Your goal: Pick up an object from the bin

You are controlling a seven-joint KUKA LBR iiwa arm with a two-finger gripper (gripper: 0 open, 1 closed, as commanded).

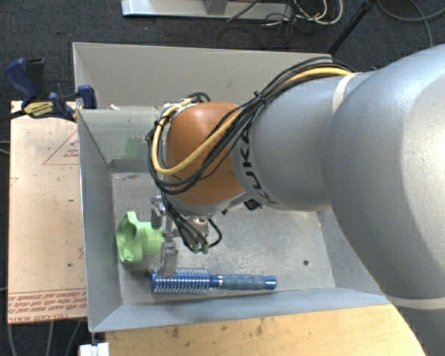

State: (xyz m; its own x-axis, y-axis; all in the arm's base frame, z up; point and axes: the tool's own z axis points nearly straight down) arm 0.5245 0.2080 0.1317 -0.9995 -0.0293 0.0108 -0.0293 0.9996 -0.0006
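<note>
**Grey Bin, Two Things, One Pincer Low Between Them**

Dark carpet floor [30, 21] surrounds the grey metal bin [96, 199], and loose cables [311, 2] lie on it at the top of the frame. In the camera view my arm [371, 162] reaches in from the right and covers much of the bin's upper middle. The orange cover [200, 154] on my wrist sits near the centre. Under it my pincer [176, 245] hangs low over the bin floor, in the lower left part of the frame. How wide it stands I cannot tell, because the wrist hides much of it. I see nothing held in it.

I count two things in the bin. One is a green lumpy plastic piece [137, 237], left of the pincer and just beside it; whether they touch I cannot tell. The other is one blue hairbrush [208, 282], directly below the pincer in the frame and near it, along the lower wall. Its long axis runs left to right, with the bristle head at the left and the thin handle pointing right.

I judge that the coming move depends on this: the green piece is the nearer one, so a small shift to the left would bring the pincer over it. For the brush I would go down the frame and close across its axis, not along it.
</note>
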